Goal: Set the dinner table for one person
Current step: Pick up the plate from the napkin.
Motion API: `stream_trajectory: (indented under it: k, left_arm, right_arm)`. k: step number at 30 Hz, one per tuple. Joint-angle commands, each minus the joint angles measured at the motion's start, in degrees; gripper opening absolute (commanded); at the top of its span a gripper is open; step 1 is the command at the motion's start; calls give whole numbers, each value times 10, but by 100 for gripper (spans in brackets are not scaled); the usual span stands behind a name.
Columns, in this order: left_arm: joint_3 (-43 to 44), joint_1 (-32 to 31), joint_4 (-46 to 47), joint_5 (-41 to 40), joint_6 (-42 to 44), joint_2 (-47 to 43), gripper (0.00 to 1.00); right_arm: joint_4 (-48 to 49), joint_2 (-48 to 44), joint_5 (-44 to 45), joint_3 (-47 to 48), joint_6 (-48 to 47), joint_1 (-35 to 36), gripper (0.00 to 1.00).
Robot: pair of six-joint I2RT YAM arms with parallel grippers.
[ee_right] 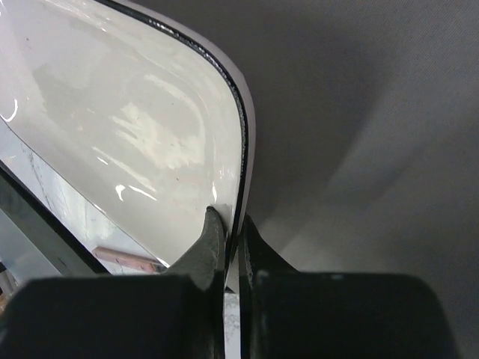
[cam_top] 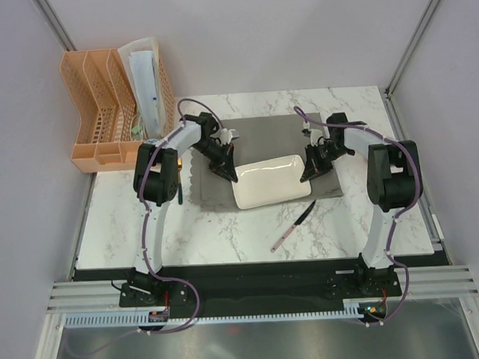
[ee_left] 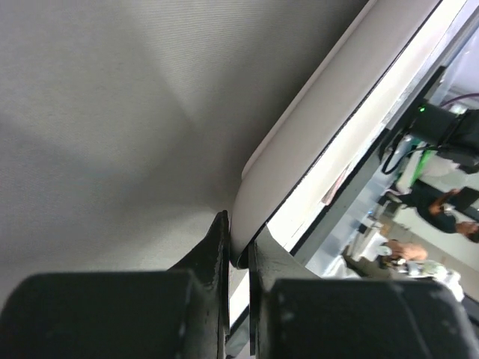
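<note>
The left tool is closed on the left rim of the plate, the lip wedged between its jaws, and the right tool pinches the opposite rim the same way. The white rectangular plate lies toward the front of the grey placemat, which sits on the marble desk ahead of the arm bases. Any shift probably calls for both arms lifting evenly and travelling together, plate level, clear of the pink-handled knife lying just in front

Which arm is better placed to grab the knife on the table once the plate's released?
Right: the knife lies nearer the right gripper; the left gripper clamps the opposite end of the plate.
</note>
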Motion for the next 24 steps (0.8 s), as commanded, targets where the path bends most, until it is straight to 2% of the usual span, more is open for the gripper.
stream_trajectory:
  k: [1,9,16,24]
  left_arm:
    - [18,-42,35,-2,70,-59,2]
    - [14,-54,23,-7,72,-140,2]
    - [14,-56,16,-43,83,-182,2]
    - [45,-53,16,-73,88,-153,2]
  right_arm:
    - [-1,-42,33,-18,-93,38,0]
    - [-14,-113,22,-37,-93,41,0]
    - [-27,-149,17,-48,-103,46,0]
    - [-11,-130,32,-49,-100,50,0]
